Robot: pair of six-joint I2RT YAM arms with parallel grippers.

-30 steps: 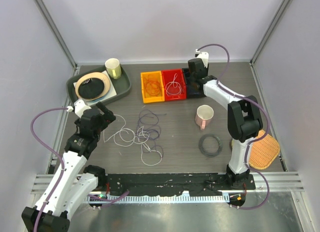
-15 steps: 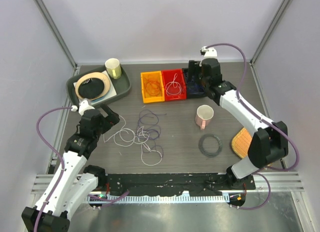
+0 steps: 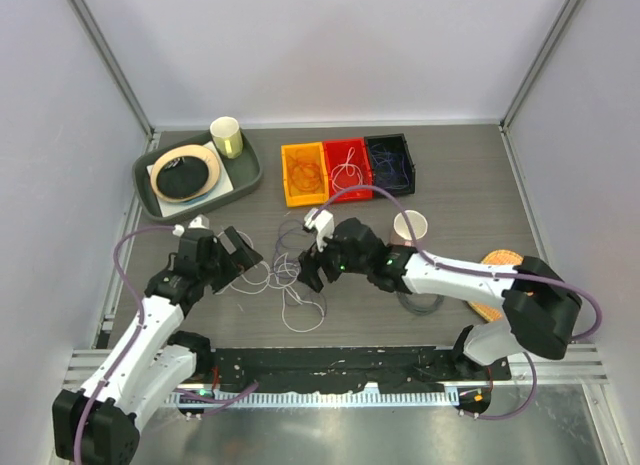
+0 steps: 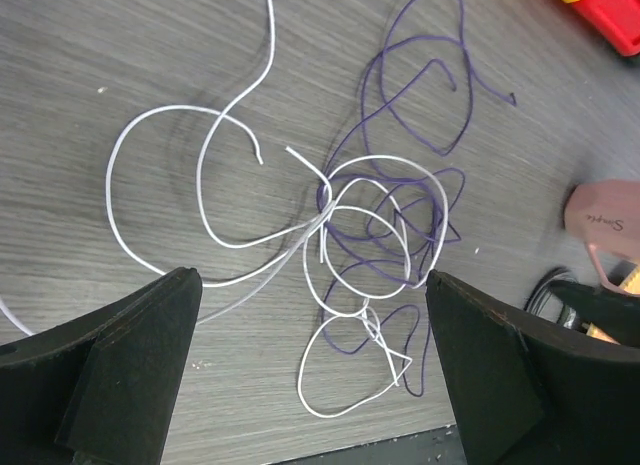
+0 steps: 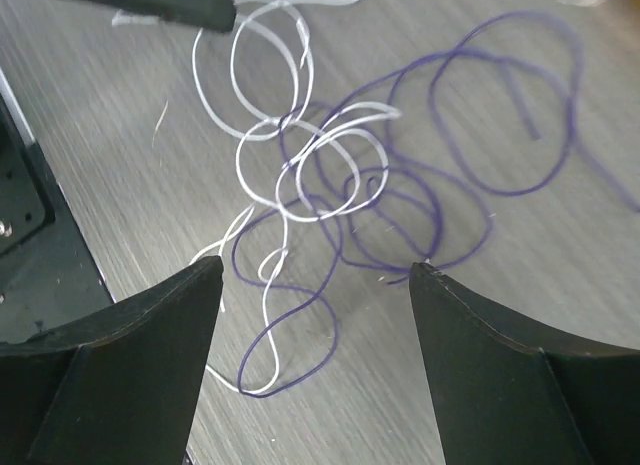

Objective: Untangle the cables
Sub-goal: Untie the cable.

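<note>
A tangle of thin white and purple cables lies on the dark wood table, left of centre. In the left wrist view white loops cross purple loops on the table. In the right wrist view the same knot lies flat. My left gripper is open and empty at the tangle's left edge, its jaws spread wide above the loops. My right gripper is open and empty over the tangle's right side, its jaws wide above a purple loop.
At the back stand an orange bin with orange cables, a red bin with white ones and a black bin with purple ones. A pink mug, a black cord ring, a woven mat and a green tray surround the tangle.
My right arm has swung from the black bin at the back down and left to hover over the tangle. My left gripper has moved right, up to the tangle's left edge.
</note>
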